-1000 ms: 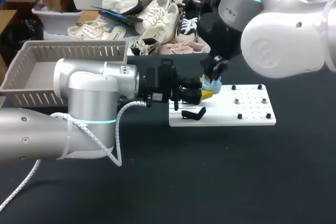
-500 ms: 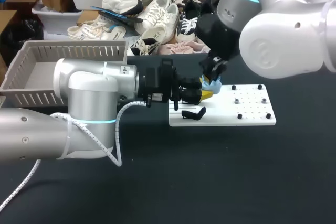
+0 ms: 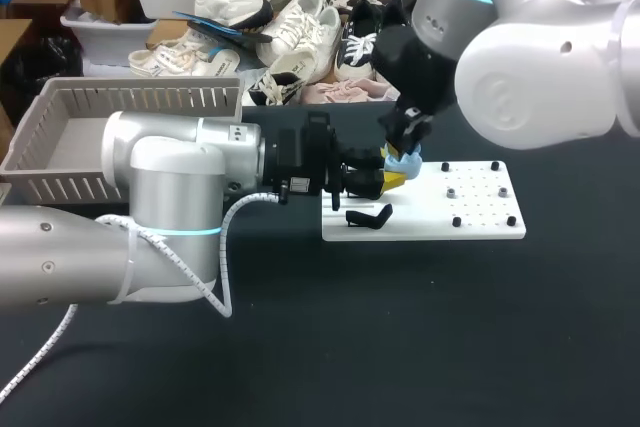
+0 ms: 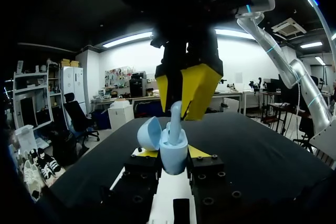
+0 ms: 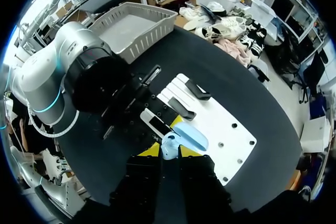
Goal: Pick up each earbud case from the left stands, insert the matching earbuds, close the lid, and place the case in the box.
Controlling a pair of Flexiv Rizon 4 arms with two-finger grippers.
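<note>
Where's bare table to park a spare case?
Bare: table in front of and right of the white board. Crowded: board's left end, where left pincer grips the case, right pincer an earbud, beside a black stand.

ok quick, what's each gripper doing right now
left gripper: shut on the earbud case, lid open.
right gripper: shut on an earbud, held at the case's opening.

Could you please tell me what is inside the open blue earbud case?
One earbud stands in the blue case, its stem pinched between the right gripper's yellow tips. The cavity below the rim is hidden, so a second earbud cannot be confirmed.
</note>
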